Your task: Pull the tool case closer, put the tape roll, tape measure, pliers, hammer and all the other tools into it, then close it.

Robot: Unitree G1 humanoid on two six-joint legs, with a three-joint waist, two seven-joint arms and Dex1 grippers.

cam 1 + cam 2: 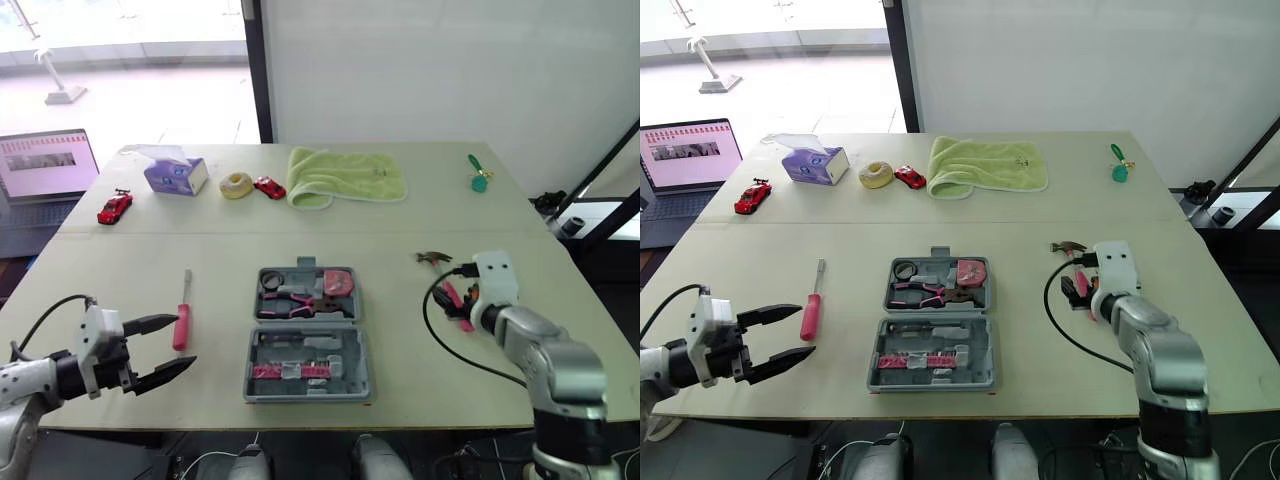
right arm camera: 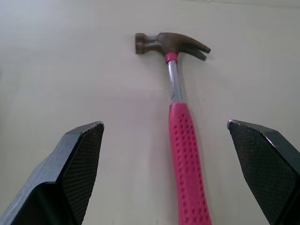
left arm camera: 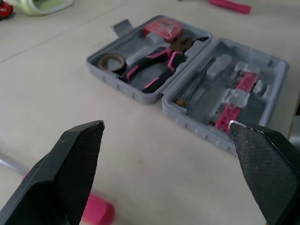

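R gripper [image 2: 165,125] hangs over the hammer [image 2: 187,159], jaws wide apart. L gripper [image 1: 186,340], jaws also apart, is just beside the screwdriver [image 1: 182,322]. Tool case [image 1: 352,368] lies open btw them.

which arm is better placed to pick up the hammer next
Right. The right pincer is open and lined up on the hammer, with its pink handle running between the fingers. The left pincer, also open, is on the other side of the tool case, beside the screwdriver.
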